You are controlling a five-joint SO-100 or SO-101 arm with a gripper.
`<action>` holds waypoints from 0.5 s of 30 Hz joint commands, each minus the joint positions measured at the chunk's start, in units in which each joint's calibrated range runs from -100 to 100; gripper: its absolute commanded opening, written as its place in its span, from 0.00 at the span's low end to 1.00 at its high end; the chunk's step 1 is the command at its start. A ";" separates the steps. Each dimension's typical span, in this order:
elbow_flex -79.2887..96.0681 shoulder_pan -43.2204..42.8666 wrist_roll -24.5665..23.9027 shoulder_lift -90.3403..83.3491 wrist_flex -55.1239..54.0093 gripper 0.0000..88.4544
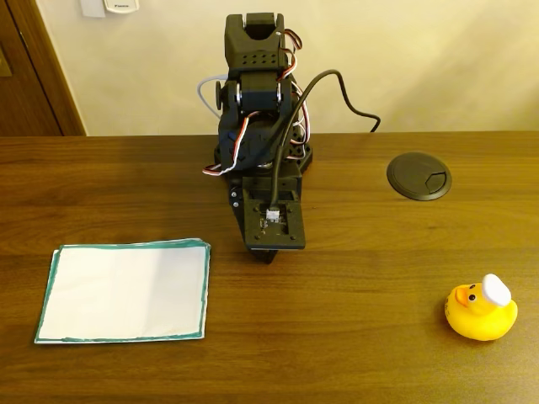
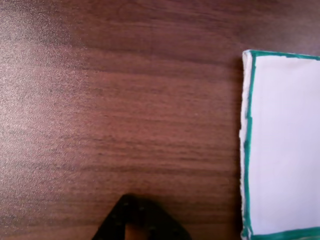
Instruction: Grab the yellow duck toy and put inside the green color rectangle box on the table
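Observation:
The yellow duck toy [image 1: 481, 310], with a white cap, sits on the table [image 1: 354, 337] at the front right in the fixed view. The green color rectangle box [image 1: 126, 291], a white sheet with a green border, lies flat at the front left. Its edge [image 2: 285, 150] also fills the right side of the wrist view. The black arm is folded at the table's middle, and my gripper [image 1: 263, 252] points down just above the wood between sheet and duck, close to the sheet and far from the duck. In the wrist view the gripper [image 2: 137, 215] tips meet at the bottom edge, shut and holding nothing.
A round dark disc [image 1: 418, 175] is set into the tabletop behind the duck, to the right of the arm's base [image 1: 261, 160]. A black cable loops from the arm to the back edge by the wall. Bare wood lies between sheet and duck.

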 commanded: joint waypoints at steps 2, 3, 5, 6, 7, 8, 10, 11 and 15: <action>0.20 1.36 -0.15 0.00 0.37 0.01; 0.20 1.36 -0.15 0.00 0.37 0.01; 0.20 1.36 -0.15 0.00 0.37 0.01; 0.20 1.36 -0.15 0.00 0.37 0.01; 0.20 1.36 -0.15 0.00 0.37 0.01; 0.20 1.36 -0.15 0.00 0.37 0.01; 0.20 1.36 -0.15 0.00 0.37 0.01; 0.20 1.36 -0.15 0.00 0.37 0.01; 0.20 1.79 -0.15 0.00 0.37 0.01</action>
